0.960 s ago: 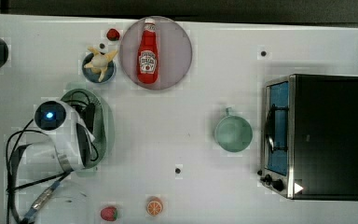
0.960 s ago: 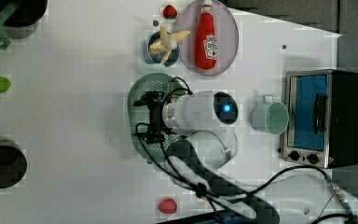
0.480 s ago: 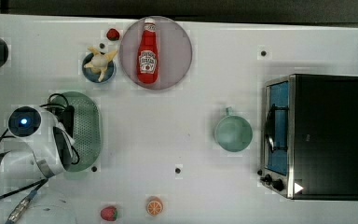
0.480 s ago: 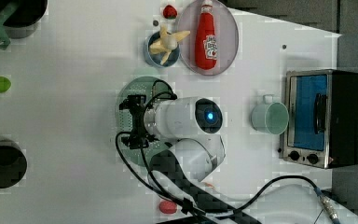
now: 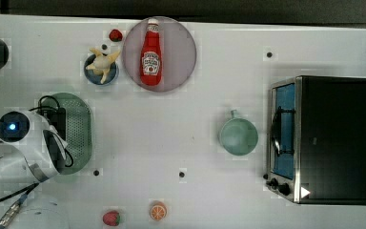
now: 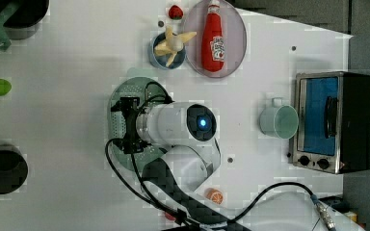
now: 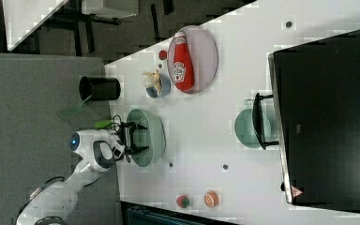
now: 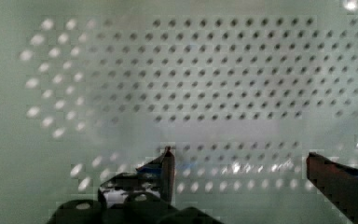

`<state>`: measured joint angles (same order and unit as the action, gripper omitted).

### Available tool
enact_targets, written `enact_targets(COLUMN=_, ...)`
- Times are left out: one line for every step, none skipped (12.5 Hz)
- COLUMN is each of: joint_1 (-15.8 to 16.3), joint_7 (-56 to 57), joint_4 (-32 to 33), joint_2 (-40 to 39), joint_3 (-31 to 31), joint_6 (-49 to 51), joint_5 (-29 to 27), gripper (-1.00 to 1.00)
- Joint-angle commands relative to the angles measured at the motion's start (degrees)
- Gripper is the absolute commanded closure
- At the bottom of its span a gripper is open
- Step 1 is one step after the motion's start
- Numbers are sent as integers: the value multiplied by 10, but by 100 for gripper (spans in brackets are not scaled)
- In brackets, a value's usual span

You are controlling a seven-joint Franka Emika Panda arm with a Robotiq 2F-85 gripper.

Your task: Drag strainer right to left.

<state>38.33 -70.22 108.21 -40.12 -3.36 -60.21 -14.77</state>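
The strainer (image 5: 79,130) is a pale mint-green oblong colander dotted with holes, lying near the top view's left edge. My gripper (image 5: 57,123) reaches down inside it, under the white wrist. In the left view the strainer (image 6: 136,88) lies beneath my gripper (image 6: 127,126). In the right view my gripper (image 7: 134,138) sits over the strainer (image 7: 151,136) near the table edge. The wrist view looks onto the strainer's perforated floor (image 8: 191,70); my gripper (image 8: 240,163) is open, its fingertips (image 8: 168,165) wide apart with nothing clasped between them.
A round mint cup (image 5: 238,136) stands beside the toaster oven (image 5: 324,138) on the top view's right. A plate (image 5: 181,57) holds a ketchup bottle (image 5: 150,55), next to a blue bowl with a banana (image 5: 101,67). A strawberry (image 5: 110,218) and an orange half (image 5: 158,210) lie at the bottom.
My arm has slid toward the top view's left, and the strainer has moved left with it, away from the cup.
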Motion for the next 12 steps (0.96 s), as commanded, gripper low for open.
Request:
enact_targets(joint_1=4, joint_7=1, joint_4=-8, joint_2=37, joint_3=11, joint_6=22, joint_5=-4, gripper=-100)
enact_targets(joint_1=4, joint_7=33, joint_4=-3, joint_2=63, joint_3=19, joint_6=52, joint_5=-4, gripper=-100)
enact_targets(joint_1=3, joint_7=74, joint_4=1, joint_2=93, joint_3=32, joint_6=85, joint_5=-2, gripper=-100)
enact_targets(joint_1=2, joint_7=119, joint_4=3, joint_2=126, joint_3=49, joint_6=120, joint_5=1, gripper=-100)
enact_targets(joint_1=-1, joint_7=166, joint_4=3, joint_2=162, joint_3=71, joint_6=155, joint_5=6, gripper=-100)
enact_targets(joint_1=-2, joint_7=207, joint_4=3, joint_2=197, joint_3=95, joint_6=183, joint_5=11, gripper=-100)
enact_targets(joint_1=-4, joint_7=249, joint_4=2, joint_2=233, joint_3=125, joint_6=202, joint_5=15, gripper=-100)
enact_targets(joint_1=-7, joint_7=285, joint_4=0, joint_2=265, joint_3=157, joint_6=215, joint_5=22, gripper=-100)
enact_targets(joint_1=-11, joint_7=323, joint_4=0, joint_2=296, joint_3=192, joint_6=233, joint_5=34, gripper=-100)
enact_targets(joint_1=-15, joint_7=363, joint_4=-2, joint_2=324, joint_3=227, joint_6=255, joint_5=54, gripper=-100)
enact_targets(joint_1=-19, joint_7=412, joint_4=-5, joint_2=348, joint_3=262, joint_6=280, joint_5=79, gripper=-100)
enact_targets(joint_1=-22, joint_7=470, joint_4=-11, joint_2=370, joint_3=295, joint_6=302, joint_5=101, gripper=-100)
